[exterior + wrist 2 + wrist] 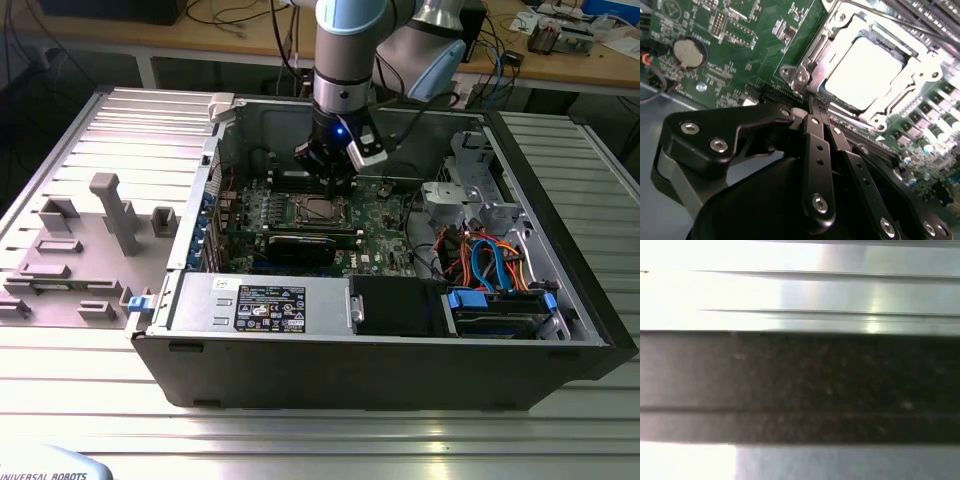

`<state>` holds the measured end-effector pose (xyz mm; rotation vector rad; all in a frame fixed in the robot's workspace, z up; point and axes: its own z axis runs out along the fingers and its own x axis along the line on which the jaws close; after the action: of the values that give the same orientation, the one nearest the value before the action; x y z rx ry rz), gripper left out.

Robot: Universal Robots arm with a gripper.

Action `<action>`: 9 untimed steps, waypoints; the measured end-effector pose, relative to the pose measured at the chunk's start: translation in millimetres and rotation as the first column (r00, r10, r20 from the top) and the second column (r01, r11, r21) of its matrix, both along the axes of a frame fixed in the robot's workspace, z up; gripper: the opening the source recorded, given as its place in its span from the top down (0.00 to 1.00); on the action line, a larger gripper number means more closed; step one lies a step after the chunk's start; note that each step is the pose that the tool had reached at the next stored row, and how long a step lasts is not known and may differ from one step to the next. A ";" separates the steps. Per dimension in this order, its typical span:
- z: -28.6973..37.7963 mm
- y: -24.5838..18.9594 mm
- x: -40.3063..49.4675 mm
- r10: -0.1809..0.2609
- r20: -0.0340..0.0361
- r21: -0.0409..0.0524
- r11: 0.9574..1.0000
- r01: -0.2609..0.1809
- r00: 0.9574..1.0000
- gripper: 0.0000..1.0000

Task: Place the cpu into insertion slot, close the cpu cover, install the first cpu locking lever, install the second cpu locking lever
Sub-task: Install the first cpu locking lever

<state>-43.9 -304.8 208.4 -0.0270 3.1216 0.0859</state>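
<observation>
Ribbed metal table [300, 440] under open case [400, 375]; hand [816, 107] fingers together, beside cpu [867, 75].

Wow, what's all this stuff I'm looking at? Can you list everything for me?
computer case: one, black, open on the ribbed metal table
motherboard: one, green, inside the case
cpu: one, silvery, seated in the socket
cpu cover: one, silvery frame, down around the cpu
coin battery: one, silvery, on the board
cables: several, blue and orange, exterior view's right
grey fixtures: several, exterior view's left
gripper: one, black, shut, at the socket's edge
</observation>
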 end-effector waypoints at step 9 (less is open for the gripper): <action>2.6 -5.1 -0.1 0.000 0.000 0.000 1.000 0.000 1.000 0.89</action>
<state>-44.0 -309.9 211.0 -0.0267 3.1217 0.0853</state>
